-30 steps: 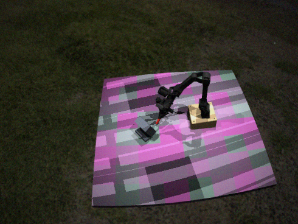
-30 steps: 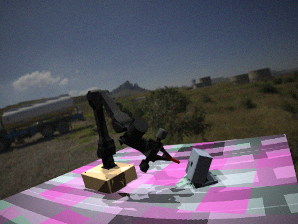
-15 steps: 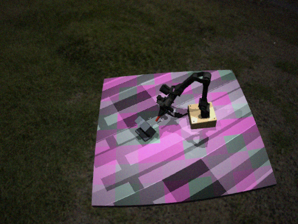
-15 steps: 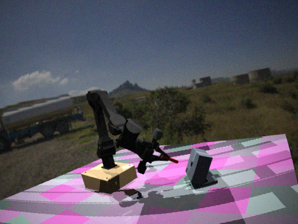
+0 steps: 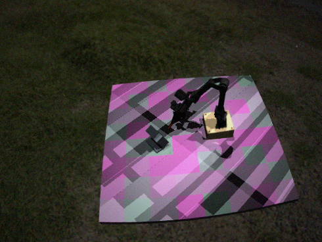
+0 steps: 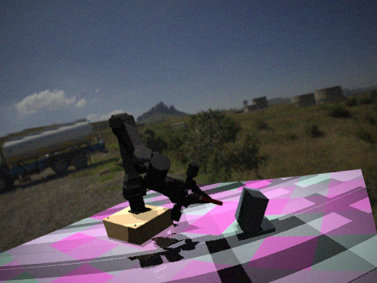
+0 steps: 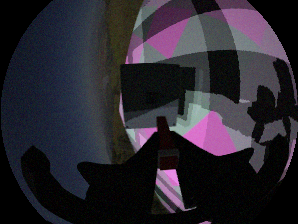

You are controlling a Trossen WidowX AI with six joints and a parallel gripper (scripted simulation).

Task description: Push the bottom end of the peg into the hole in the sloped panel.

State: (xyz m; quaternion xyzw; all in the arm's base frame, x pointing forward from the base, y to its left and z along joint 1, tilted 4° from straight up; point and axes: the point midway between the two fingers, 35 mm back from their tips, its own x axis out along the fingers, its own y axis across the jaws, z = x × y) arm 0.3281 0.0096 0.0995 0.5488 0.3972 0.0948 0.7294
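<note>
While the claw pinches the red peg just short of the sloped panel, next comes aligning its tip with the hole

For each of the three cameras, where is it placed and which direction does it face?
Top: high above, tilted down at the table; whole arm and its base show.
Exterior: low, beside the table, facing across it; arm, peg and panel show against the landscape.
Wrist: on the arm, looking along the end effector; dark fingers show, shut on the peg, which points at the panel.
All three share peg and panel.
</note>
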